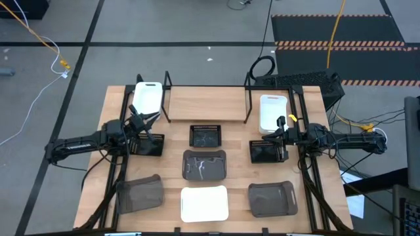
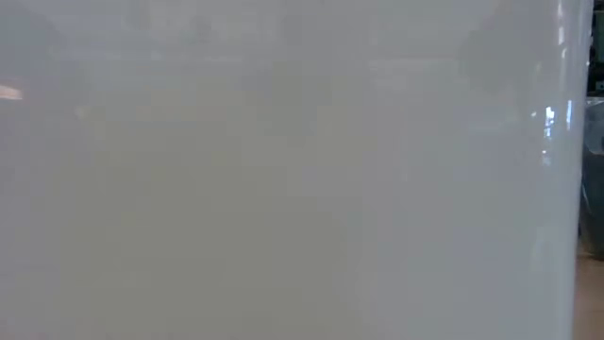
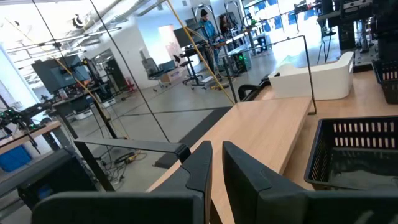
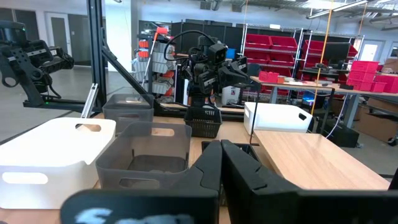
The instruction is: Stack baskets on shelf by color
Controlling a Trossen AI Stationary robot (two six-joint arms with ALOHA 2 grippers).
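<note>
The shelf [image 1: 207, 101], a light-wood board in a black frame, stands at the table's far middle. One white basket [image 1: 147, 98] sits by its left end, one [image 1: 272, 111] by its right end, and one [image 1: 204, 203] at the near edge. Black mesh baskets sit at the left [image 1: 149, 145], centre [image 1: 205, 136] and right [image 1: 266, 152]. Grey baskets sit at the centre [image 1: 204, 164], near left [image 1: 139, 193] and near right [image 1: 271, 198]. My left gripper [image 3: 216, 168] is slightly open and empty above the left mesh basket. My right gripper [image 4: 221, 165] is shut and empty above the right mesh basket.
A white surface [image 2: 283, 170] fills almost the whole low view. The shelf's thin black posts [image 1: 167, 85] rise at both ends of the board. A black box lies beyond the table's far right corner. Black frame bars [image 1: 115, 164] run along the table's left and right sides.
</note>
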